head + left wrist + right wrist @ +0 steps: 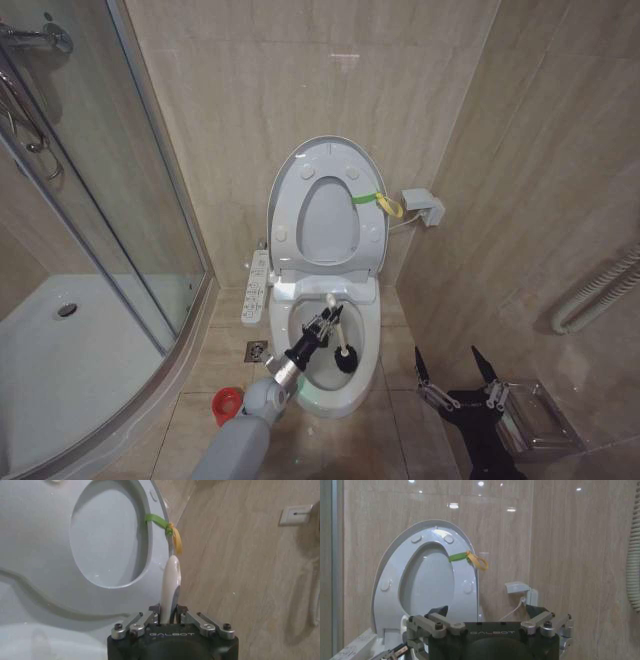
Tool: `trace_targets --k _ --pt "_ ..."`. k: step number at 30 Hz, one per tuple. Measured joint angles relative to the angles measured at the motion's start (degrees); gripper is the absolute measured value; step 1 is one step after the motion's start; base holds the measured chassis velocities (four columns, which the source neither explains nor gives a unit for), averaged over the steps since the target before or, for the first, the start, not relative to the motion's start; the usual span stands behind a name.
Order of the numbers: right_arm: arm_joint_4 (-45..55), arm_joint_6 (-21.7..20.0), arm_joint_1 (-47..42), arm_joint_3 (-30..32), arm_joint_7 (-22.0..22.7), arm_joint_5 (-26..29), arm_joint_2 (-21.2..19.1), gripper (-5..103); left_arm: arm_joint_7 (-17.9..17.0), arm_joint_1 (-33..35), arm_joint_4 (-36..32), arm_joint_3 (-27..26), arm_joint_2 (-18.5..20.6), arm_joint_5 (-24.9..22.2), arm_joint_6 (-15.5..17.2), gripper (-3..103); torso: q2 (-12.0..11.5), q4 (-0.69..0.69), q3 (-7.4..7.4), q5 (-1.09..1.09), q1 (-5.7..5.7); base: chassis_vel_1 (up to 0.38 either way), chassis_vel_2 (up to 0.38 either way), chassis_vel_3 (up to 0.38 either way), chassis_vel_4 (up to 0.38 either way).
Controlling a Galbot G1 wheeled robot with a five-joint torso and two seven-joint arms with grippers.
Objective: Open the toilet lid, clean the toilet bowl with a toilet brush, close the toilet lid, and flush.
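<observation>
- The toilet brush (340, 345) stands head-down in the toilet bowl (368, 330), left gripper (322, 324) clenched on its white handle.
- Behind, the toilet lid (300, 165) and seat (283, 215) are upright; the left wrist view shows fingers (154, 611) pinching the handle.
- Right gripper (455, 375) hangs spread apart near the wall-mounted holder (535, 420); a red holder (227, 403) sits on the floor.

Glossy white toilet lid (328, 170) plastic, glazed toilet bowl (368, 345) ceramic, polished beige wall tiles (520, 150).

one toilet bowl (365, 340), one toilet lid (290, 165), one toilet brush (340, 350), one red holder (226, 404), two end effectors
</observation>
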Motion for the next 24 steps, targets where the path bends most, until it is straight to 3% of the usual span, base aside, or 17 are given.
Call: trace_targets --k 10,18,24 --pt "0.00 0.00 0.00 0.00 -0.01 0.00 0.00 100 2.73 1.56 6.26 -1.17 -1.04 1.09 -2.23 19 0.03 0.03 -0.04 0.00 -0.03 0.000 0.000 0.000 0.000" --pt "0.00 0.00 0.00 0.00 0.00 0.00 0.00 100 1.89 0.47 2.10 -2.72 -3.15 -0.01 -0.80 19 0.00 0.00 0.01 0.00 0.00 0.000 0.000 0.000 0.000" --pt "0.00 0.00 0.00 0.00 -0.01 0.00 0.00 100 3.70 -1.12 9.04 -3.63 -5.54 2.51 -2.89 19 0.00 0.02 0.00 0.01 0.00 0.000 0.000 0.000 0.000"
